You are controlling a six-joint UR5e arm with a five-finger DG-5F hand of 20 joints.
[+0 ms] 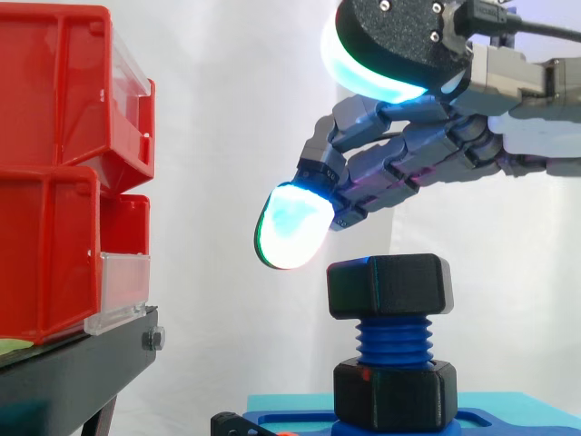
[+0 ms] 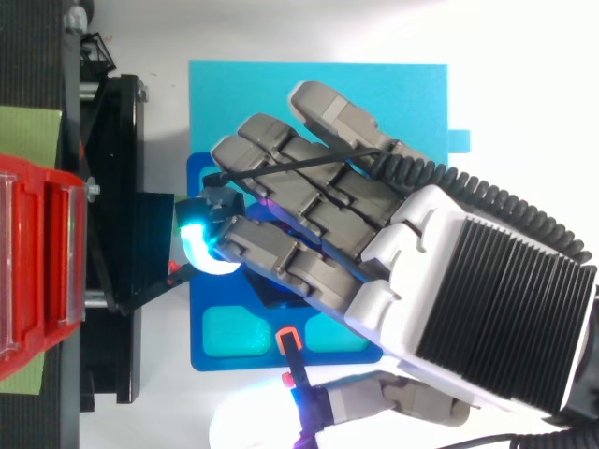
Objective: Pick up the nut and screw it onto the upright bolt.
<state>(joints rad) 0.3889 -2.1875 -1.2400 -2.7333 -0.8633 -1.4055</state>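
Observation:
A black hexagonal nut [image 1: 388, 285] sits on top of the upright blue threaded bolt [image 1: 394, 339], which rises from a black hex base [image 1: 394, 393] on a blue fixture plate [image 2: 225, 329]. My hand [image 1: 427, 150] hovers just above and slightly left of the nut, without touching it. Its fingers are stretched out and relaxed, holding nothing. One glowing cyan-white fingertip [image 1: 292, 225] hangs beside the nut's upper left corner, and the thumb pad [image 1: 372, 77] is raised well above. In the top view my hand [image 2: 374, 243] covers the nut and bolt.
Stacked red bins [image 1: 54, 173] with clear front flaps stand on a black stand [image 1: 73, 372] to the left of the bolt. A light cyan mat [image 2: 318, 84] lies under the fixture plate. A white curtain hangs behind.

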